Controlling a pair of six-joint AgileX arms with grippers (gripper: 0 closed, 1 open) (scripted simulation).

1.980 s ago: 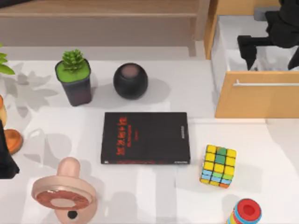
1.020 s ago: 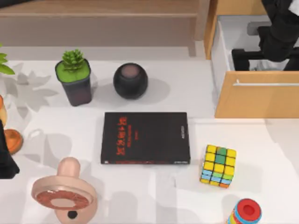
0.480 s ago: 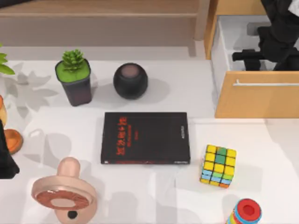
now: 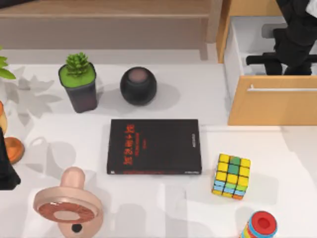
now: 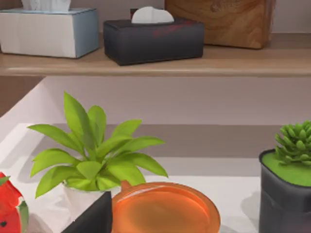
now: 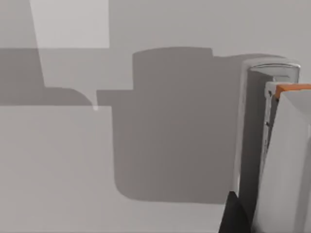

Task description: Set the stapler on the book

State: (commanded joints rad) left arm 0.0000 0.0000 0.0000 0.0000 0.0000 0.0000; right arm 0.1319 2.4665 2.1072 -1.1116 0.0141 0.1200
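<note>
Stapler (image 6: pixel 272 145) lies in the open drawer (image 4: pixel 270 106) at far right, long axis front-to-back, close beside the right hand (image 4: pixel 285 58) — grip state I cannot tell. Book (image 4: pixel 154 146) mid-tabletop, well apart to the left. Left arm parked.

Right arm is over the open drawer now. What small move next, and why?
Probably finish closing the right gripper on the stapler, which stands beside it inside the drawer. The book lies bare on the table, so the stapler has not yet been picked up.
</note>
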